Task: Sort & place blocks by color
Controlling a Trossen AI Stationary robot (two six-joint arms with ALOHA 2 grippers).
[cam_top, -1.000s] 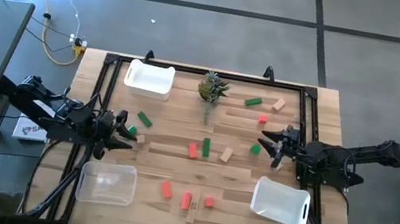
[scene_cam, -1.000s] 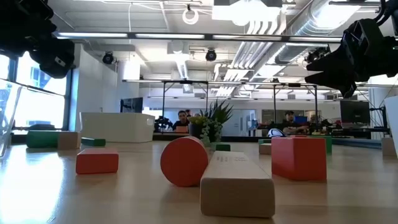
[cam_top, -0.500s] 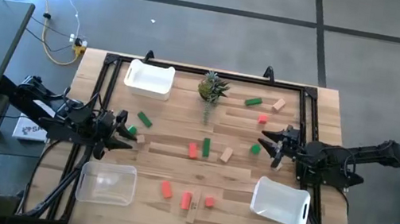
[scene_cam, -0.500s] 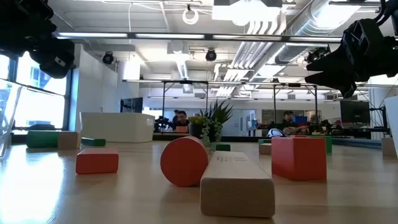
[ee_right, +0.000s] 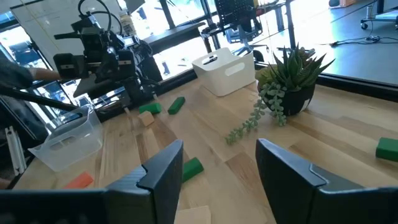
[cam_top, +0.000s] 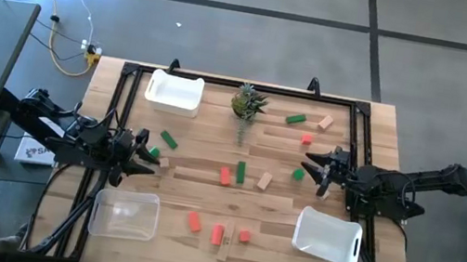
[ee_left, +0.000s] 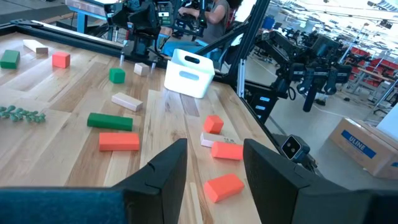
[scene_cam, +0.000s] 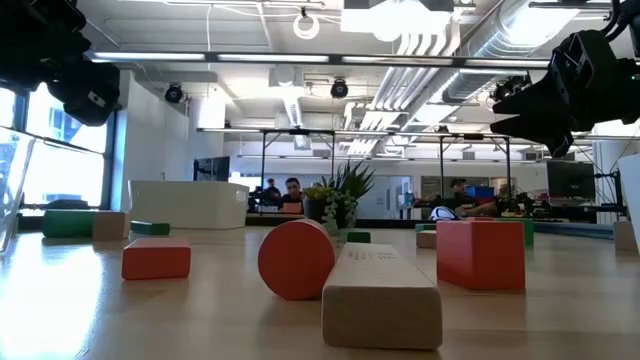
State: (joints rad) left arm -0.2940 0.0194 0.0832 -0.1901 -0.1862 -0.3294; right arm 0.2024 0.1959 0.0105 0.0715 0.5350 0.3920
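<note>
Red, green and tan blocks lie scattered flat on the wooden table (cam_top: 205,192): a red bar (cam_top: 225,176), a green bar (cam_top: 241,172) and a tan one (cam_top: 264,181) at the middle, and several red ones (cam_top: 217,234) near the front edge. My left gripper (cam_top: 152,156) hovers at the table's left side, open and empty (ee_left: 214,146); a green block (cam_top: 168,140) and a tan one (cam_top: 164,163) lie close by. My right gripper (cam_top: 312,167) hovers at the right side, open and empty (ee_right: 219,149), near a green block (cam_top: 299,173).
A white bin (cam_top: 174,90) stands at the far left, a clear bin (cam_top: 124,213) at the near left and a white bin (cam_top: 328,236) at the near right. A potted plant (cam_top: 247,103) stands at the far middle. A black frame (cam_top: 241,83) borders the table.
A person's hand at the mouse left of the table has drawn away out of view. Both arms and all blocks have kept still.
</note>
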